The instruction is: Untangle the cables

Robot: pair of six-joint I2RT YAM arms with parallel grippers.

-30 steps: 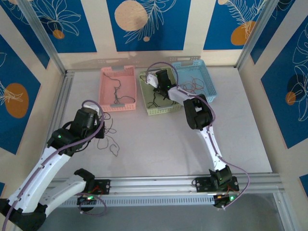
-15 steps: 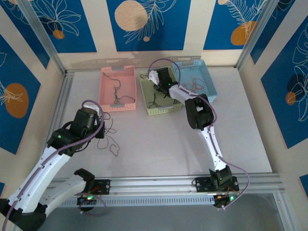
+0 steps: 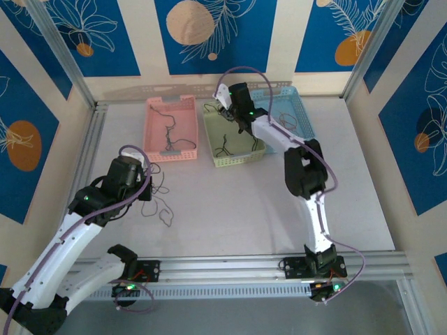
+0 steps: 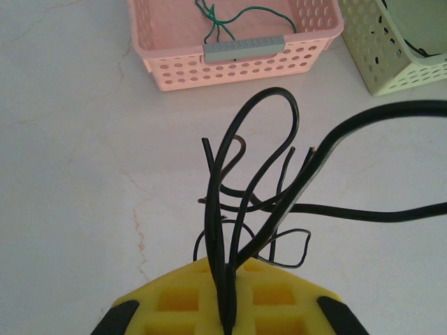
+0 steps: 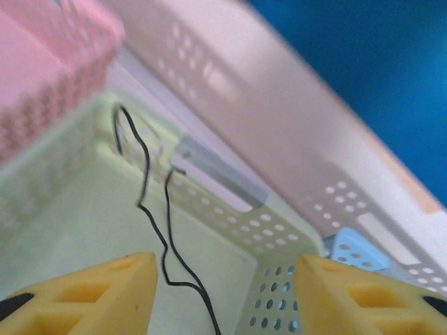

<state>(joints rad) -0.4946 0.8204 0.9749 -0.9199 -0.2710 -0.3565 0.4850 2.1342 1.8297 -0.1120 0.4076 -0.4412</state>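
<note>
A loose tangle of thin black cables [image 3: 158, 201] lies on the white table in front of my left gripper [image 3: 144, 187]. In the left wrist view the left gripper [image 4: 230, 310] is shut on several black cables [image 4: 258, 174] that loop up out of its yellow pads. My right gripper [image 3: 229, 112] hovers open over the far end of the green basket [image 3: 237, 160]. Between its yellow fingers [image 5: 91, 293] a thin black cable [image 5: 143, 181] lies on the basket floor, held by nothing. More cables lie in the green basket [image 3: 227, 145], the pink basket [image 3: 167, 136] and the blue basket [image 3: 283, 122].
Three perforated baskets stand in a row at the back: pink [image 3: 150, 129], green and blue [image 3: 304, 118]. A greenish wire [image 4: 237, 17] sits in the pink basket [image 4: 174, 70]. An aluminium frame rail [image 3: 230, 265] runs along the near edge, and walls close in the sides.
My right arm has lifted its gripper higher over the green basket's far end, and the gripper has opened. The left arm and its cables have stayed put.
</note>
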